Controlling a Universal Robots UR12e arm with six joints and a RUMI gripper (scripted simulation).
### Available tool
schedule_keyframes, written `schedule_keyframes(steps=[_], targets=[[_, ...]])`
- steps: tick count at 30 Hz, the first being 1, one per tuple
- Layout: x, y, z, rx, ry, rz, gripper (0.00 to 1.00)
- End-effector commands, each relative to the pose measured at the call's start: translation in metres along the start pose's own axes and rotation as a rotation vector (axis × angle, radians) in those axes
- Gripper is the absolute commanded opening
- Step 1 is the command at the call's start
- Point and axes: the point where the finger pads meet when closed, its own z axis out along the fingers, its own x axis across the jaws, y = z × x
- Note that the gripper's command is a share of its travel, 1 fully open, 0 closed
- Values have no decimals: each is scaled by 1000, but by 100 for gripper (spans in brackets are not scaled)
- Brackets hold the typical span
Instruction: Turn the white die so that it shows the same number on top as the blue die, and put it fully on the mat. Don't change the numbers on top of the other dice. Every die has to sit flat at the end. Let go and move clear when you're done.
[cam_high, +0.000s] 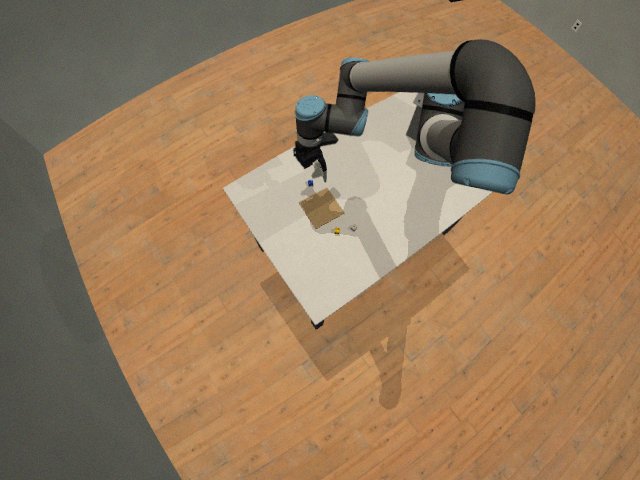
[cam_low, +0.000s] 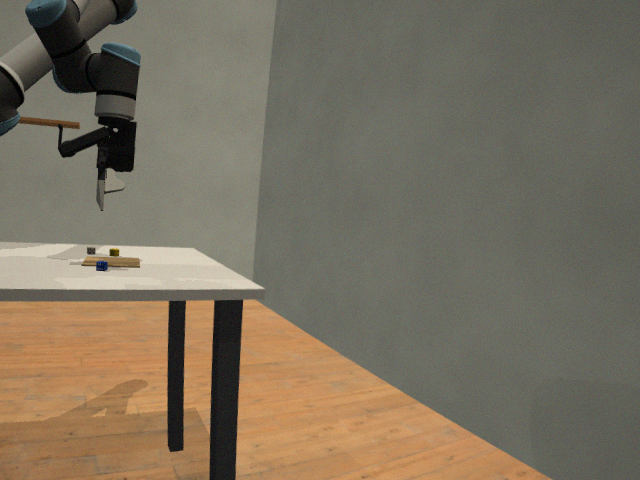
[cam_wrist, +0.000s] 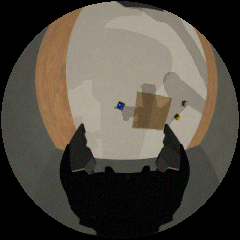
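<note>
The white die (cam_high: 353, 227) (cam_low: 90, 250) (cam_wrist: 184, 103) sits on the table beside the mat, off it. The tan mat (cam_high: 321, 208) (cam_low: 131, 262) (cam_wrist: 145, 120) lies on the table. The blue die (cam_high: 310, 182) (cam_low: 101, 265) (cam_wrist: 120, 106) sits on the table on the other side of the mat. The yellow die (cam_high: 337, 230) (cam_low: 114, 252) (cam_wrist: 177, 117) sits on the table near the white die. The numbers on top are too small to read. My gripper (cam_wrist: 125, 124) is open and empty, high above the table on the blue die's side of the mat.
The white table (cam_high: 310, 268) (cam_low: 170, 281) carries the mat and the dice. Shadows of the arm fall across the table and part of the mat. The arm's base stands at the table's far end in the top view.
</note>
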Motion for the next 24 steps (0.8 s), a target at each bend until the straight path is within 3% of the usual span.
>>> schedule_keyframes(steps=[1,8,24], targets=[[-1,1,22,-1,-2,0,100],[-1,1,54,-1,-2,0,100],[-1,1,90,-1,-2,0,100]])
